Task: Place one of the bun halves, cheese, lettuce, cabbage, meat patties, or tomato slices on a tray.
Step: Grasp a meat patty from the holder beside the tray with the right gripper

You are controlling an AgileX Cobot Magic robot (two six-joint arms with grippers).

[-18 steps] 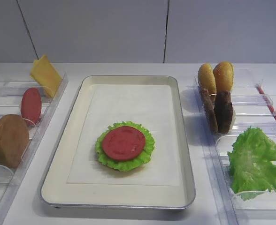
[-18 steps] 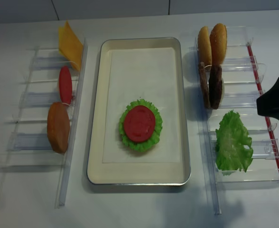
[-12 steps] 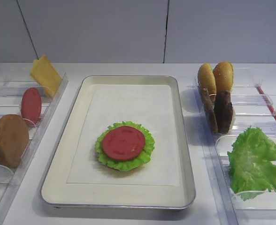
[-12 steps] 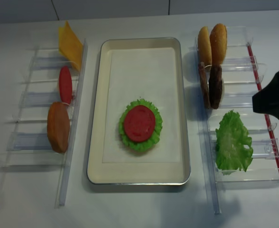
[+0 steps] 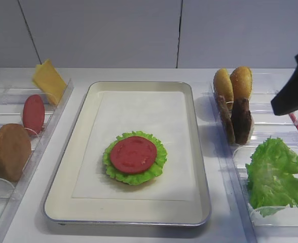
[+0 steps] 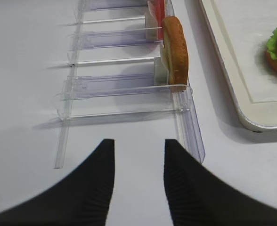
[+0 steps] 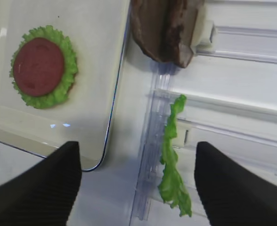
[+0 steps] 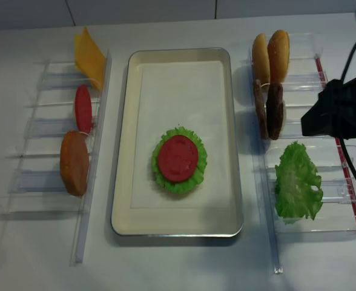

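the tray [image 5: 197, 152] sits mid-worktop [image 8: 184, 267] with a stack near its middle: lettuce [image 5: 156, 163] under a tomato slice [image 5: 134, 154]. in my judgement a meat patty is the next layer. the two meat patties [image 5: 238, 120] stand on edge in the right rack [image 8: 323, 79], just behind the loose lettuce leaf [image 5: 275, 174] and in front of the two bun halves [image 5: 233, 82]. they look stiff, rough-faced and light, so they should not slip; i would pinch one across its flat faces from above, near its top edge, taking the tray-side one so the other stays upright.

my right fingers [image 7: 136, 183] are spread wide with nothing between them, hanging above the right rack near the patties. my left fingers [image 6: 139, 181] stand apart too, empty, low over the bare worktop near the left rack [image 6: 129, 84].

the right wrist view shows the patties from above, pressed together against a white stop, which the high views hide. only the high views show the cheese [image 5: 50, 80], but the left wrist view also shows the spare tomato slice [image 5: 33, 113] and the single bun half [image 5: 9, 151] in the left rack
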